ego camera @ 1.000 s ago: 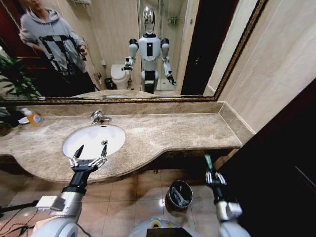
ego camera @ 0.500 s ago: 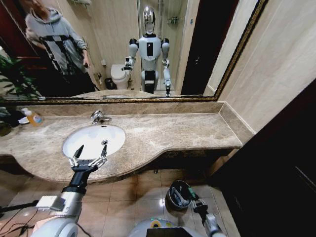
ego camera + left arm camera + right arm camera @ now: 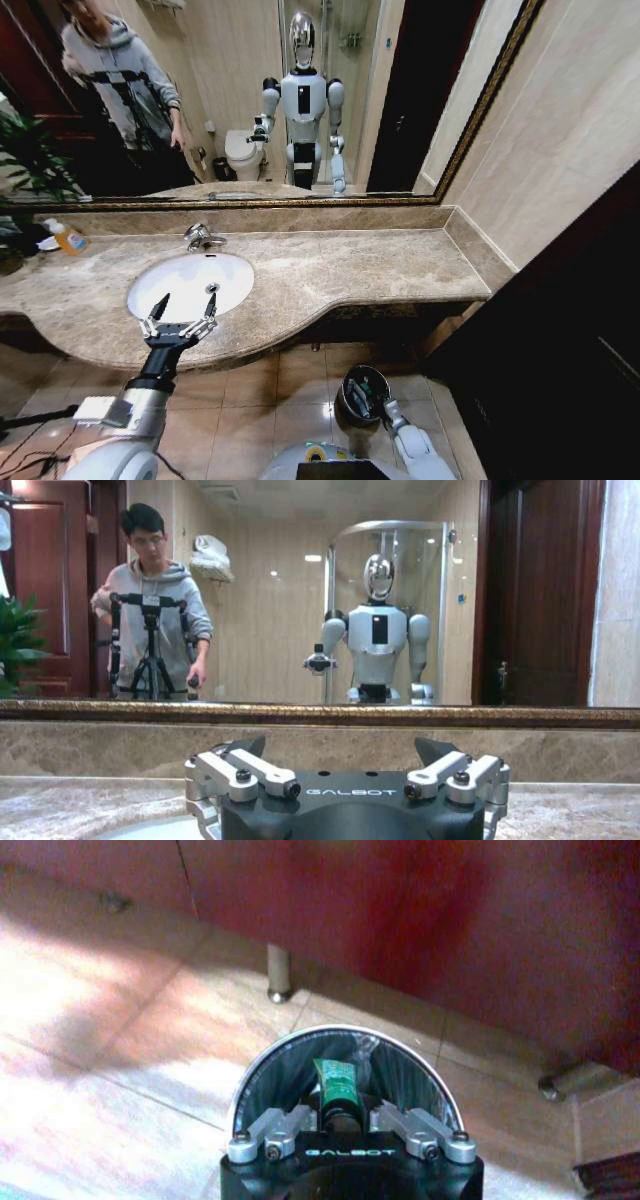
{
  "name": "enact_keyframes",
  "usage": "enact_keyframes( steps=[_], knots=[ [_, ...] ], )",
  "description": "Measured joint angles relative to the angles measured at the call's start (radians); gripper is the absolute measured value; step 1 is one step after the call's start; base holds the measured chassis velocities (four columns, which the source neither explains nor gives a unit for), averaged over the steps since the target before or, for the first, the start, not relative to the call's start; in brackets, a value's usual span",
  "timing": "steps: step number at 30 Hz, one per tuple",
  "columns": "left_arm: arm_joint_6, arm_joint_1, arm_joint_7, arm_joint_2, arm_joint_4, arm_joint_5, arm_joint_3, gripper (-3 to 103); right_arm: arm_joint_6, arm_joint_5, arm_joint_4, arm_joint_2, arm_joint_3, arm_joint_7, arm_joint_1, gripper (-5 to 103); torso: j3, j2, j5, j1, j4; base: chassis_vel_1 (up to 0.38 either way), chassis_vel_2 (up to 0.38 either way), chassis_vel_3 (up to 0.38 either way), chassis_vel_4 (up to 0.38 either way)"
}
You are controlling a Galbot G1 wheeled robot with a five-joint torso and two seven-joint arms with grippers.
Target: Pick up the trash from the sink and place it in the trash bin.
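down on the tiled floor (image 3: 290,385), we see our right gripper (image 3: 340,1111) hanging just over the mouth of the trash bin (image 3: 270,1072), a small round dark bin with a shiny metal rim. its fingers (image 3: 285,1129) are pressed onto a small green tube (image 3: 335,1080), which points out from between them over the dark lining of the bin. in the head view the trash bin (image 3: 347,402) stands below the front edge of the brown marble countertop (image 3: 340,270), with our right gripper (image 3: 371,400) at its rim and a few pale bits of litter (image 3: 357,396) lying inside; we cannot make out what each bit is.

our left gripper (image 3: 181,316) hovers over the near rim of the sink (image 3: 190,285), fingers spread wide and holding nothing. the white oval basin looks bare where we can see it, and the chrome tap (image 3: 200,237) stands at its far side. from the left wrist view the left gripper (image 3: 345,761) shows its 2 fingers (image 3: 235,769) well apart, facing the mirror (image 3: 300,592) above the counter.

an orange-yellow bottle (image 3: 66,238) stands on the countertop at the far left, near a green plant (image 3: 25,165), well apart from the sink.
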Motion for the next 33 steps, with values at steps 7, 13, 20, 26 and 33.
enact_keyframes(
  steps=[7, 13, 20, 26, 33],
  knots=[
    [0.000, 0.000, 0.000, 0.000, 0.000, 0.000, 0.000, 100, 0.084, -0.053, -0.269, 0.000, 0.023, 0.031, 0.124, 21, 0.000, 0.000, -0.0001, 0.000, -0.0002, 0.000, 0.000, 0.000, 0.000],
    [0.000, 0.000, 0.000, 0.000, 0.000, 0.000, 0.000, 100, 0.102, -0.018, -0.388, -0.001, 0.030, 0.045, 0.172, 21, 0.000, 0.000, -0.0001, 0.000, -0.0001, 0.000, 0.000, 0.000, 0.000],
    [0.000, 0.000, 0.000, 0.000, 0.000, 0.000, 0.000, 100, 0.104, 0.006, -0.388, 0.011, 0.028, 0.064, 0.173, 21, 0.000, 0.000, 0.0001, 0.000, -0.0002, 0.000, 0.000, 0.000, 0.000],
    [0.000, 0.000, 0.000, 0.000, 0.000, 0.000, 0.000, 100, 0.094, 0.007, -0.367, 0.015, 0.029, 0.060, 0.162, 28, 0.000, 0.000, -0.0001, 0.000, -0.0002, 0.000, 0.000, 0.000, 0.000],
    [0.000, 0.000, 0.000, 0.000, 0.000, 0.000, 0.000, 100, 0.094, 0.008, -0.345, 0.013, 0.031, 0.049, 0.141, 55, 0.000, 0.000, -0.0001, 0.000, -0.0001, 0.000, 0.000, 0.000, 0.000]
  ],
)
